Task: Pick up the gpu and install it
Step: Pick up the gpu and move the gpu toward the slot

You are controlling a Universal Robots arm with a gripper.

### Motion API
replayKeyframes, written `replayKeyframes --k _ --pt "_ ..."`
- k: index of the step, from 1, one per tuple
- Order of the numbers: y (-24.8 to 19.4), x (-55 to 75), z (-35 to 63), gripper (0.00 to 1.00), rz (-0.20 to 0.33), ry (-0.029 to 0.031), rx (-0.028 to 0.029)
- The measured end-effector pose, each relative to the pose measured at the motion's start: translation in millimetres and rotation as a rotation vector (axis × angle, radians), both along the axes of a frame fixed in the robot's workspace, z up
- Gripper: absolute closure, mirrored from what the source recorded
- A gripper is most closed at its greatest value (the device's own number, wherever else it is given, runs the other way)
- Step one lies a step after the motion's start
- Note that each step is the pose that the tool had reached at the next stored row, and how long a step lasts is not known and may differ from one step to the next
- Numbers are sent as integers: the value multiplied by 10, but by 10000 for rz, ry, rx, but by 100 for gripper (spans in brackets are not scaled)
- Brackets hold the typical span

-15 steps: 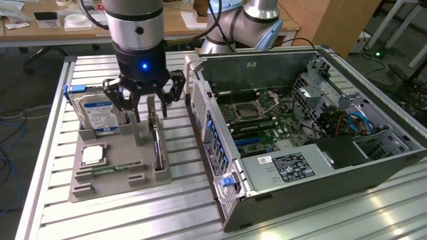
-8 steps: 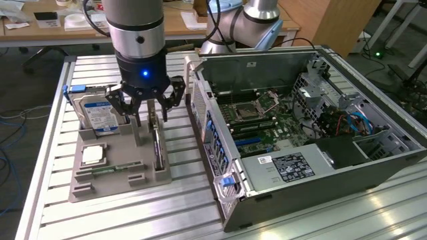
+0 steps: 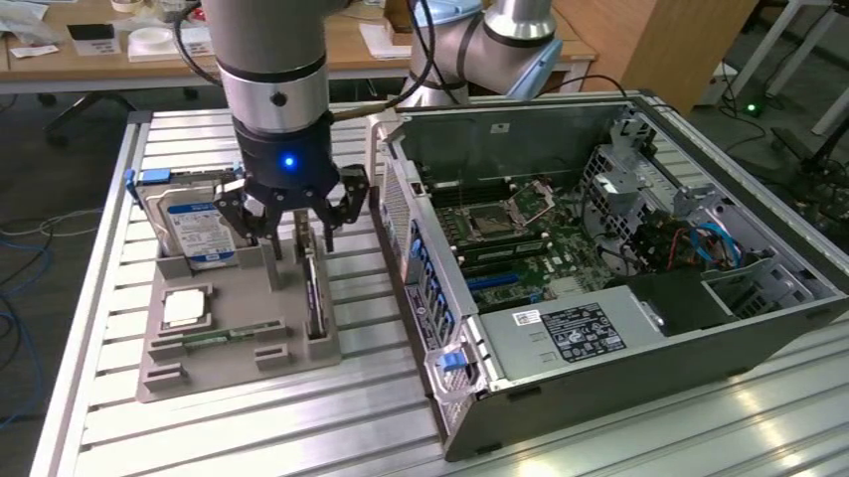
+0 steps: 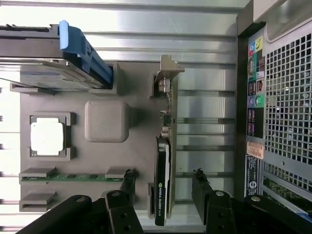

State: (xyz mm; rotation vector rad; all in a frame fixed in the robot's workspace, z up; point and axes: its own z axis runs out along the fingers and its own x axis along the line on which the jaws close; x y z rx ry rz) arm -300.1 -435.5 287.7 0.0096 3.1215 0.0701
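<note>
Exterior view: hard drive (image 3: 199,234) near gpu (image 3: 316,303)

Place: a robotics lab or engineering workshop, set in an office-like room.
Bench: a tabletop (image 3: 265,437) built of slotted aluminium rails.
Machine: an industrial robot arm (image 3: 272,79) standing over it.
Workpiece: a desktop computer case (image 3: 623,397) lying open, its motherboard (image 3: 531,248) bare.
Parts: a grey moulded tray (image 3: 199,373) with fitted slots for the gpu (image 4: 162,185), a hard drive (image 3: 199,229) and a processor chip (image 3: 186,308).
Surroundings: wooden desks (image 3: 338,45) with papers, and loose cables (image 3: 20,238) on the floor.
</note>
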Motion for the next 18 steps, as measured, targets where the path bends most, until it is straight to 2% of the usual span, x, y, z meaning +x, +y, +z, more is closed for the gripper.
replayKeyframes --k 6,8,9,14,18 --pt "-7 0 -109 41 -18 1 -2" --pt "-7 0 -146 40 -26 1 -4" --pt "-8 0 -164 34 -28 0 -4" --pt "-6 10 -254 34 -48 0 -3" --pt "37 18 -327 34 -103 1 -13"
